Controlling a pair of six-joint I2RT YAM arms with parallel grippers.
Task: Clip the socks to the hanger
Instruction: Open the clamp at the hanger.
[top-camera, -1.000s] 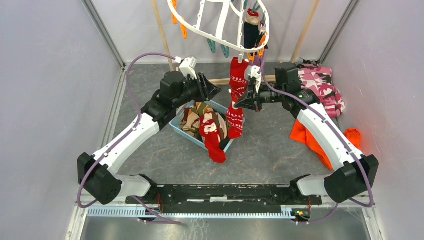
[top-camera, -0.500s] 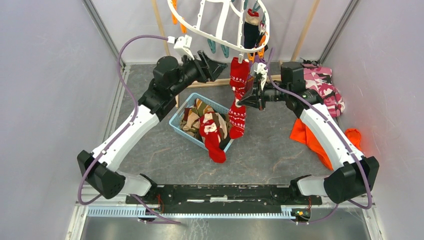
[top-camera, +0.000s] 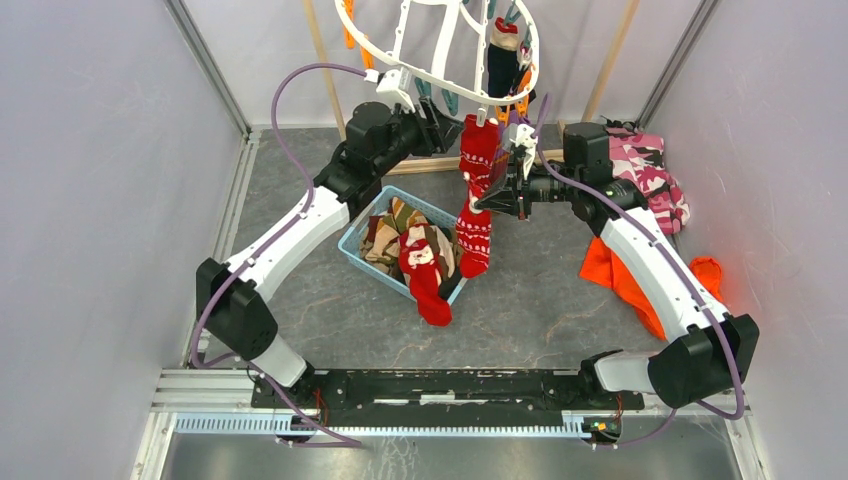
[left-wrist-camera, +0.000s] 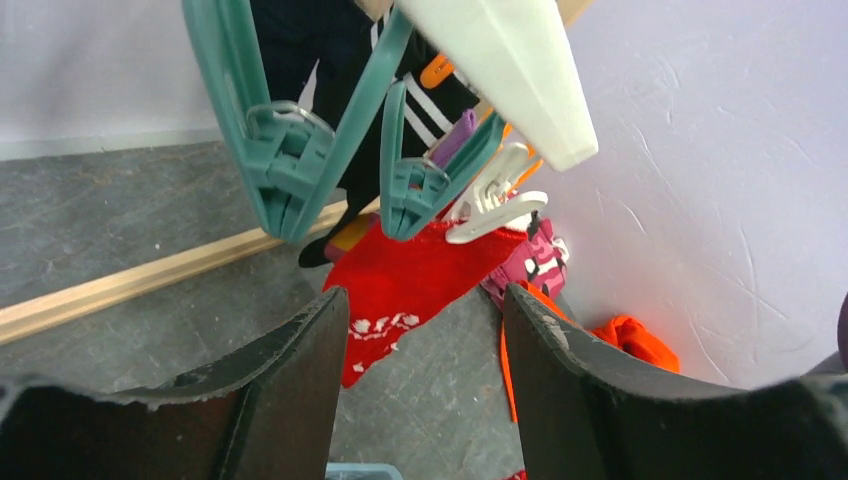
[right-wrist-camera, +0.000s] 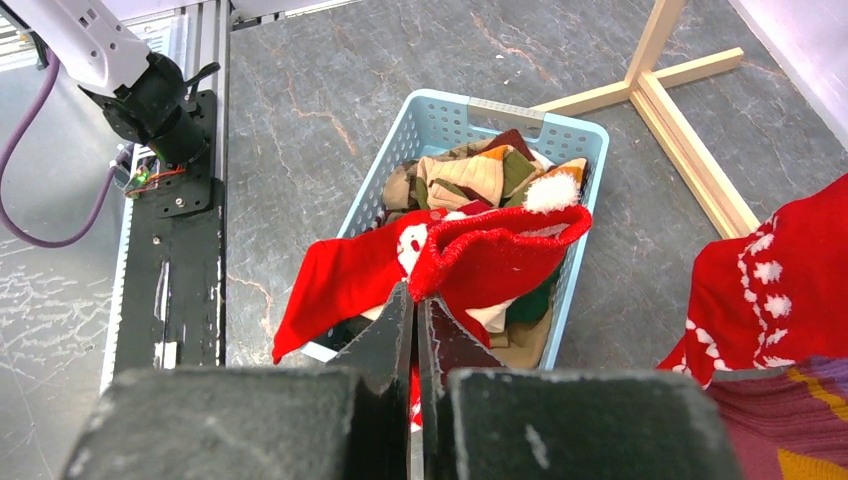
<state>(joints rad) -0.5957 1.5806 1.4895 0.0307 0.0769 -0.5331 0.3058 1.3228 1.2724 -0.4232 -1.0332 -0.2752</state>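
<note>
The white hanger (top-camera: 400, 62) hangs at the back with teal clips (left-wrist-camera: 290, 165) under it and a navy sock (top-camera: 501, 62) clipped on. A red sock (top-camera: 474, 190) with white patterns dangles below the frame. Its top meets a white clip (left-wrist-camera: 495, 205). My right gripper (top-camera: 492, 198) is shut on a second red sock's cuff, and red fabric shows between its fingers (right-wrist-camera: 392, 335). My left gripper (top-camera: 441, 122) is open and empty. It is raised just under the teal clips, with the red sock (left-wrist-camera: 405, 285) beyond its fingertips. More socks (top-camera: 412, 245) fill the blue basket (top-camera: 352, 248).
One red sock (top-camera: 428, 290) drapes over the basket's front edge onto the floor. The wooden rack's base bar (top-camera: 545, 157) lies behind the basket. A pink camouflage garment (top-camera: 645, 175) and an orange cloth (top-camera: 620, 275) lie at the right. Walls close in on both sides.
My left arm has risen and reached back toward the hanger's teal clips, and its jaws have spread wider. The right gripper has shifted slightly with the red sock still in it.
</note>
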